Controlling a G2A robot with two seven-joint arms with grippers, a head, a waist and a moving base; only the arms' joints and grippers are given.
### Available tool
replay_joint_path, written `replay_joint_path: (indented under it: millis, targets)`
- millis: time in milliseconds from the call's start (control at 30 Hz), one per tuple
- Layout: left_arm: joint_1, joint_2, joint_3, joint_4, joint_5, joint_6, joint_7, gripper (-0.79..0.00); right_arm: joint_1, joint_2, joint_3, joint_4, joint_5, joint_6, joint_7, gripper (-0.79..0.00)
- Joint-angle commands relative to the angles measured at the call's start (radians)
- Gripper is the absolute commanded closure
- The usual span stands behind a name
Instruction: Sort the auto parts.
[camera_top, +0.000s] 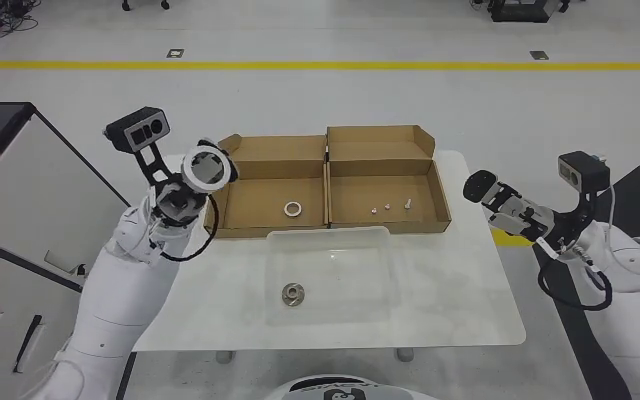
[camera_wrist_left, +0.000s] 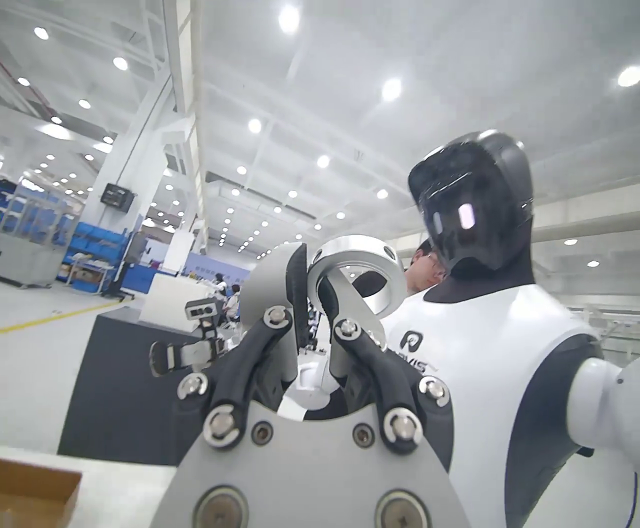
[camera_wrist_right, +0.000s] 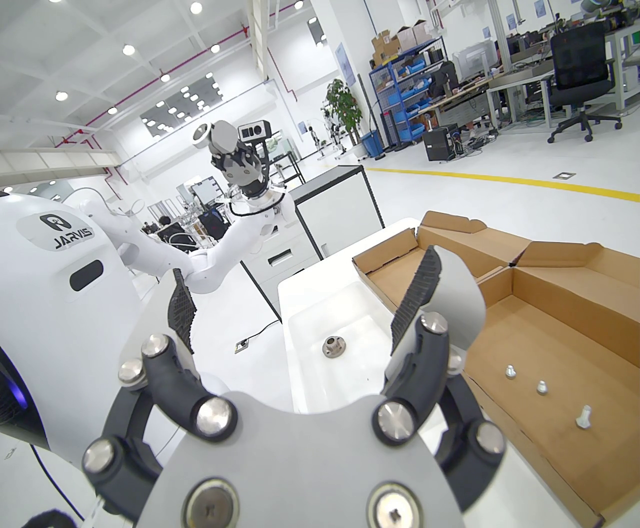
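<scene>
Ring (camera_wrist_left: 350, 249) partly behind left tool (camera_wrist_left: 311, 280)

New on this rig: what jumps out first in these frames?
First, the left gripper, raised on the robot's left beside the table and shut on a shiny metal ring. Next, two open cardboard boxes at the far side: the left box holds one small ring, and the right box holds three bolts. A lone flanged hub sits in the white tray in front, and the right gripper hangs open.
</scene>
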Motion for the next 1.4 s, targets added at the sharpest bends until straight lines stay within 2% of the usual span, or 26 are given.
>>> replay_joint_path:
  millis: [0,100,400,933,1100,1200,1367]
  targets:
    - [0.001,0.006,0.005,0.005,0.062,-0.014,0.014,0.0,0.0,0.0,0.0,0.0,0.0,0.0,0.0,-0.785]
    - [0.004,0.008,0.012,-0.005,0.015,-0.014,0.014,0.0,0.0,0.0,0.0,0.0,0.0,0.0,0.0,-0.785]
    - [0.006,-0.004,0.033,-0.041,-0.268,-0.014,0.014,0.0,0.0,0.0,0.0,0.0,0.0,0.0,0.0,-0.785]
    - [-0.005,-0.008,0.043,-0.05,-0.282,-0.014,0.014,0.0,0.0,0.0,0.0,0.0,0.0,0.0,0.0,-0.785]
    - [0.003,-0.01,0.024,-0.045,-0.172,0.061,0.053,0.0,0.0,0.0,0.0,0.0,0.0,0.0,0.0,-0.785]
    - [-0.015,-0.011,0.016,-0.025,-0.016,0.114,0.05,0.0,0.0,0.0,0.0,0.0,0.0,0.0,0.0,-0.785]
    - [-0.039,-0.02,0.034,-0.01,0.141,0.167,0.1,0.0,0.0,0.0,0.0,0.0,0.0,0.0,0.0,-0.785]
